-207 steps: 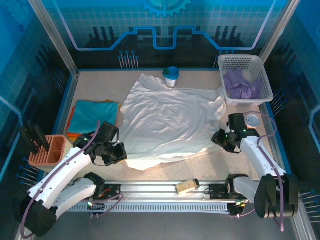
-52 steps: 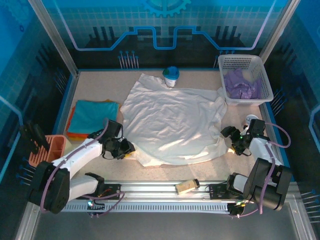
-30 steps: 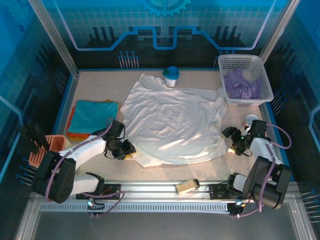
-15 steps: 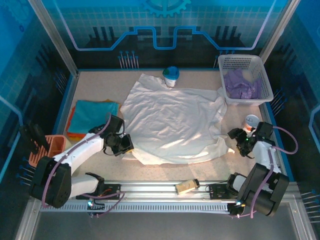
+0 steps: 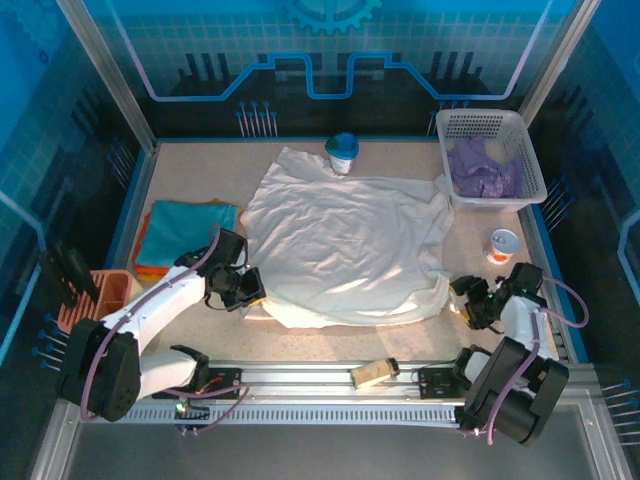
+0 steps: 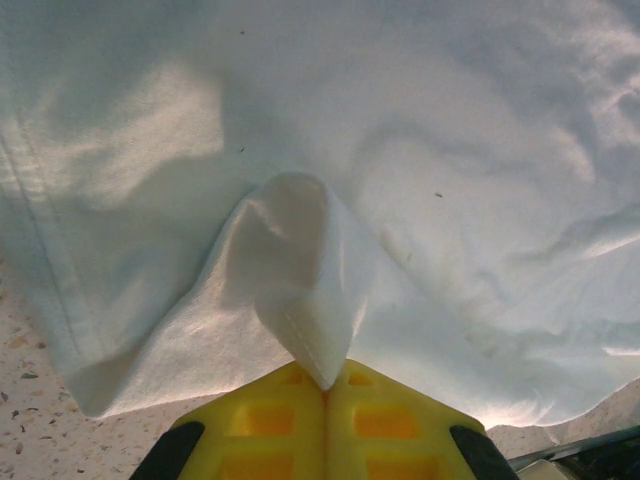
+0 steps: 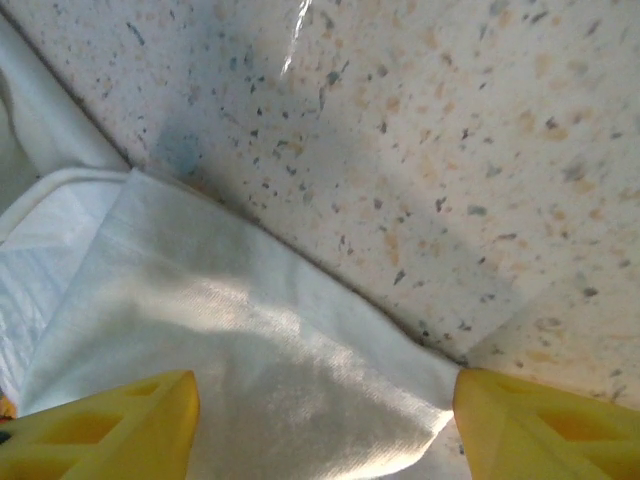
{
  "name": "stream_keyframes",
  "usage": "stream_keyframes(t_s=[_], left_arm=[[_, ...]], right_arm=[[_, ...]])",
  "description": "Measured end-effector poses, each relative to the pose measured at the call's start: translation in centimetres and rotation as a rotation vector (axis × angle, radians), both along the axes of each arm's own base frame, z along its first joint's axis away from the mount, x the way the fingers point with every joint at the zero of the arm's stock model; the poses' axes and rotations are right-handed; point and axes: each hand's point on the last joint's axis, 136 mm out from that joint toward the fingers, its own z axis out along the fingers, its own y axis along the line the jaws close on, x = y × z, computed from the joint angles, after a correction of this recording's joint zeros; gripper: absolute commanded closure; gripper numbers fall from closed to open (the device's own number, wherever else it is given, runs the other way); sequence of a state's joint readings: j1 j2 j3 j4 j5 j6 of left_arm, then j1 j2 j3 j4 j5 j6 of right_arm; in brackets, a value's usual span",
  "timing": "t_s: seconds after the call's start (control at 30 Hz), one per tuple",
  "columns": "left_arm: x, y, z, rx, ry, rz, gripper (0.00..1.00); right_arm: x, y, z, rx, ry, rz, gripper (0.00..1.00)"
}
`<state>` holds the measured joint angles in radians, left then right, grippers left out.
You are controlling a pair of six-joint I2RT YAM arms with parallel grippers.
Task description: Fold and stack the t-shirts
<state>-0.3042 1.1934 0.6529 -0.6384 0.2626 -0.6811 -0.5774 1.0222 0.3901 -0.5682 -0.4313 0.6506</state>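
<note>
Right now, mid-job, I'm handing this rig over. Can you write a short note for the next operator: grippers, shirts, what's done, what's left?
Left gripper: shut, pinching a fold at the white t-shirt's near-left edge.
Right gripper: open, fingers straddling that shirt's near-right corner, not gripping yet.
Shirts: white one spread flat mid-table; teal shirt folded on top of an orange one at the left; pale purple shirt crumpled in the basket, back right.
Done: teal and orange stacked.
Left: close the right gripper, fold the white shirt, stack it; then the purple one.
</note>
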Motion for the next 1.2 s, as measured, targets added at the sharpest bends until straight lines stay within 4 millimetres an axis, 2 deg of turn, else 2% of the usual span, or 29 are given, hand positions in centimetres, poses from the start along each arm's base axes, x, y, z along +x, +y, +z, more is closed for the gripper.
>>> stream_keyframes(t_s=[0.1, 0.23, 0.47, 0.77, 1.0, 1.2], left_arm=[[0.0, 0.0, 0.0, -0.001, -0.002, 0.0, 1.0], [0.1, 0.0, 0.1, -0.002, -0.006, -0.001, 1.0], [0.4, -0.2, 0.2, -0.007, -0.021, -0.003, 1.0], [0.5, -0.3, 0.3, -0.016, -0.029, -0.006, 1.0], [0.6, -0.3, 0.4, -0.018, -0.036, -0.006, 1.0], [0.6, -0.3, 0.6, -0.021, -0.045, -0.006, 1.0]], right_arm=[[-0.4, 0.3, 0.0, 0.009, 0.002, -0.02, 0.32], [-1.3, 0.7, 0.3, 0.022, 0.025, -0.036, 0.24], [-2.9, 1.4, 1.6, 0.018, 0.035, -0.073, 0.35], [-4.1, 1.8, 0.5, 0.042, 0.102, -0.115, 0.37], [-3.1, 1.0, -0.2, 0.039, 0.102, -0.137, 0.45], [-2.2, 0.2, -0.7, 0.031, 0.098, -0.142, 0.46]])
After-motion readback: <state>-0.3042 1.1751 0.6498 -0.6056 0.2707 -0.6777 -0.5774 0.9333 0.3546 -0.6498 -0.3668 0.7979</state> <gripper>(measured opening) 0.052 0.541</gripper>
